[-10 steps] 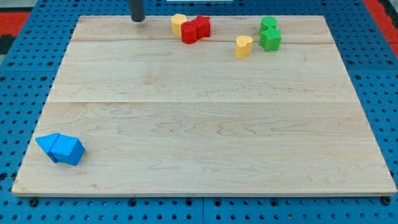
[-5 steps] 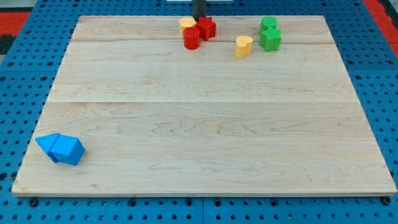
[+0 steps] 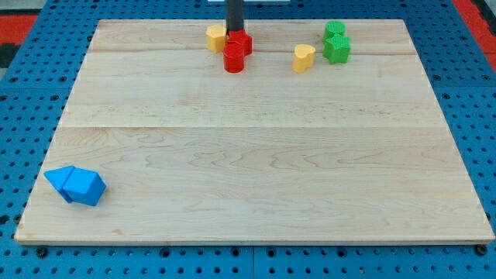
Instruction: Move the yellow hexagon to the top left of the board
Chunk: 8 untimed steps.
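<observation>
The yellow hexagon (image 3: 216,37) lies near the board's top edge, a little left of centre. My tip (image 3: 233,30) stands just to its right, between it and the red blocks. A red block (image 3: 240,42) and a red cylinder (image 3: 233,59) sit right below and beside the tip, touching each other.
A yellow heart-like block (image 3: 304,56) lies to the right, next to two green blocks (image 3: 336,43) near the top right. Two blue blocks (image 3: 75,185) sit at the bottom left corner. The wooden board (image 3: 256,155) rests on a blue pegboard.
My tip swung right past the top edge, then came back left. The yellow hexagon has slid left, and the two red blocks shifted left and down a little.
</observation>
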{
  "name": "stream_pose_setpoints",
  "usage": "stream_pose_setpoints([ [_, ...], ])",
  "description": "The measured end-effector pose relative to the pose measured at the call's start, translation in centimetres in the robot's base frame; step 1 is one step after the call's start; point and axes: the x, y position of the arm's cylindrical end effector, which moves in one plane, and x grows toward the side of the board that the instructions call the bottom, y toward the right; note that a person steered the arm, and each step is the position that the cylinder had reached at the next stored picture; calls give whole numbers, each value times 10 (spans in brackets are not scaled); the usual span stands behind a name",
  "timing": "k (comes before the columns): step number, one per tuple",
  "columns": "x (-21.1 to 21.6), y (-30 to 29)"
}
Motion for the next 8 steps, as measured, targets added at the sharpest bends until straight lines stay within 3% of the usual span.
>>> stream_pose_setpoints([
  [1, 6, -35],
  [3, 33, 1],
  [5, 37, -137],
  [7, 38, -196],
  [8, 88, -167],
])
